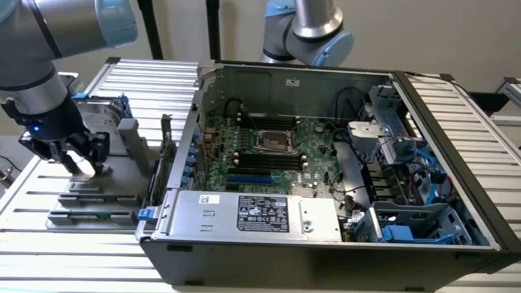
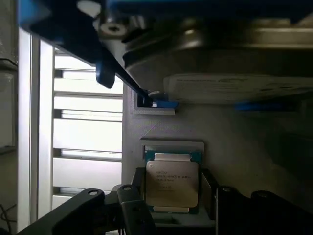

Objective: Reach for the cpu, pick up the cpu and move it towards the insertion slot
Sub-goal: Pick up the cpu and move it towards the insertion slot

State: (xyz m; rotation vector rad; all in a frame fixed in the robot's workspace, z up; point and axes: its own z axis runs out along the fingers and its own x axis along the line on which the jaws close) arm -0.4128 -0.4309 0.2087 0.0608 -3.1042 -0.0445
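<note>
The cpu (image 2: 172,183), a small square chip with a silvery top and faint print, lies flat in a recess of the grey fixture (image 2: 234,142). My gripper (image 2: 173,208) is open, with one dark finger (image 2: 131,203) on each side of the chip and narrow gaps to its edges. In the exterior view my gripper (image 1: 82,163) hangs low over the grey fixture (image 1: 122,177) at that view's left, outside the computer case. The insertion slot (image 1: 273,141), a silvery frame with a dark centre, sits on the green board inside the case, near the middle of that view.
A grey hard drive with a blue bracket (image 1: 104,116) stands just behind the gripper on the fixture. Memory sticks (image 1: 97,200) lie in the fixture's front slots. The open case wall (image 1: 175,152) rises between fixture and board. A second arm (image 1: 305,30) stands behind the case.
</note>
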